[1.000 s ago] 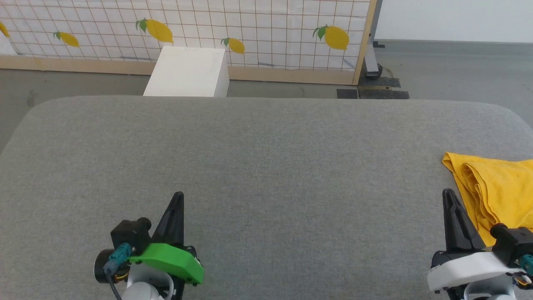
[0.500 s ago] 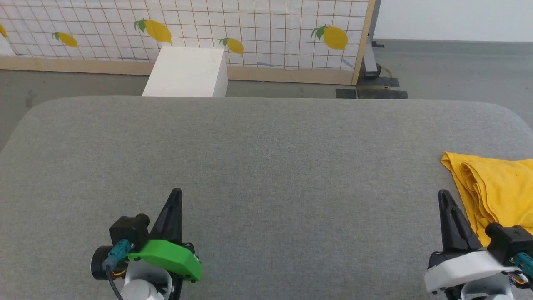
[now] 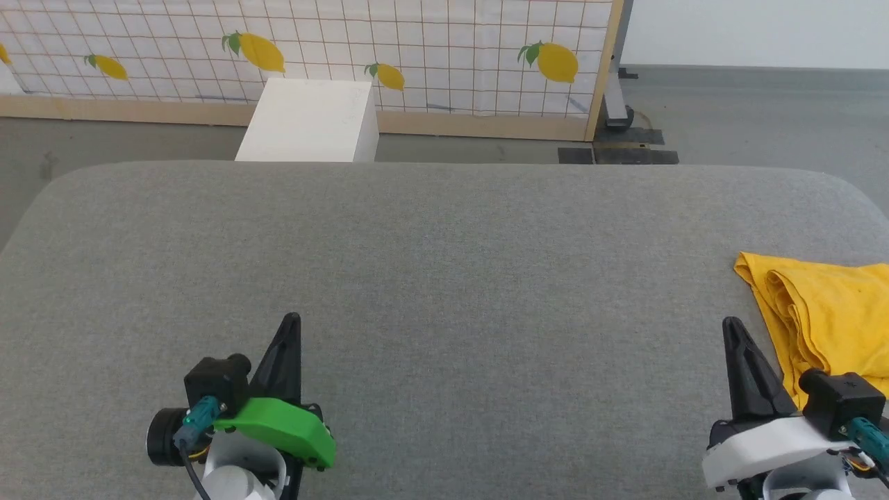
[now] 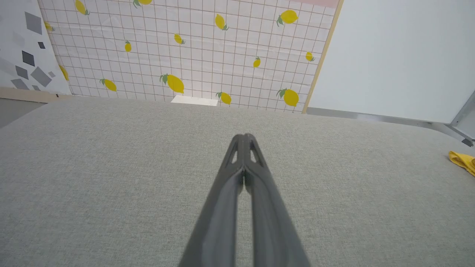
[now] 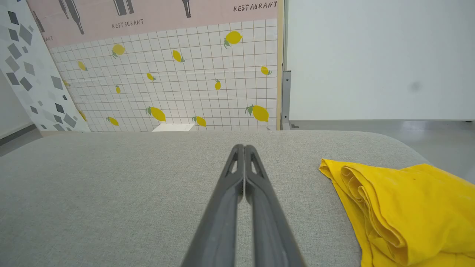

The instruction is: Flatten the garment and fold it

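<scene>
The garment (image 3: 830, 312) is a mustard-yellow shirt lying bunched in folds at the right edge of the grey padded table (image 3: 444, 264); its plain side shows. It also appears in the right wrist view as the garment (image 5: 404, 207), and a corner of the garment (image 4: 462, 160) shows at the far right of the left wrist view. My right gripper (image 3: 729, 326) is shut and empty, just left of the cloth without touching it. My left gripper (image 3: 293, 321) is shut and empty over bare table at the lower left. Both pairs of fingertips meet, the left gripper (image 4: 243, 137) and the right gripper (image 5: 243, 147).
A white box (image 3: 309, 121) stands on the floor beyond the table's far edge. Behind it runs a tiled panel with lemon prints (image 3: 312, 48) and a wooden frame. Grey floor (image 3: 750, 118) lies at the back right.
Both grippers have shifted slightly; the right one has moved a little left and up in the view, away from the garment's edge. The view itself has drifted slightly. The garment lies as before.
</scene>
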{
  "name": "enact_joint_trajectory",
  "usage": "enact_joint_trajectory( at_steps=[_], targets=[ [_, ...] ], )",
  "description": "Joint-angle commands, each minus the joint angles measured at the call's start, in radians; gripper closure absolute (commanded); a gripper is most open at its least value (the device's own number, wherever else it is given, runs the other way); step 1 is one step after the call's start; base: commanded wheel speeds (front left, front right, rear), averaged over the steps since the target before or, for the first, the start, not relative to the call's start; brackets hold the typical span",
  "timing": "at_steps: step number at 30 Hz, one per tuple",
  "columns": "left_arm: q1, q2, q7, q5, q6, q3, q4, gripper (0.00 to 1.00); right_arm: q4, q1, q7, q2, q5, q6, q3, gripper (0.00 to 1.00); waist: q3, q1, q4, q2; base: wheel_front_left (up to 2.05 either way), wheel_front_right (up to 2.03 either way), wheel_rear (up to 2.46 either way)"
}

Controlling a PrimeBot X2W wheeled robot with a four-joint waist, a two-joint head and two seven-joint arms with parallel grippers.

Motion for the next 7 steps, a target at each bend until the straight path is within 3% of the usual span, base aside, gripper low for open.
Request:
enact_joint_trajectory(
  at_steps=[1, 7],
  targets=[
    [0.016, -0.004, 0.005, 0.013, 0.005, 0.006, -0.010, 1.00, -0.006, -0.013, 0.006, 0.001, -0.009, 0.000, 0.003, 1.00, 0.000, 0.0000, 0.000, 0.0000, 0.00, 0.00, 0.00],
    [0.023, -0.005, 0.021, 0.030, 0.012, 0.011, -0.029, 1.00, -0.009, -0.016, 0.017, 0.001, -0.020, -0.001, 0.009, 1.00, 0.000, 0.0000, -0.002, 0.0000, 0.00, 0.00, 0.00]
  ],
)
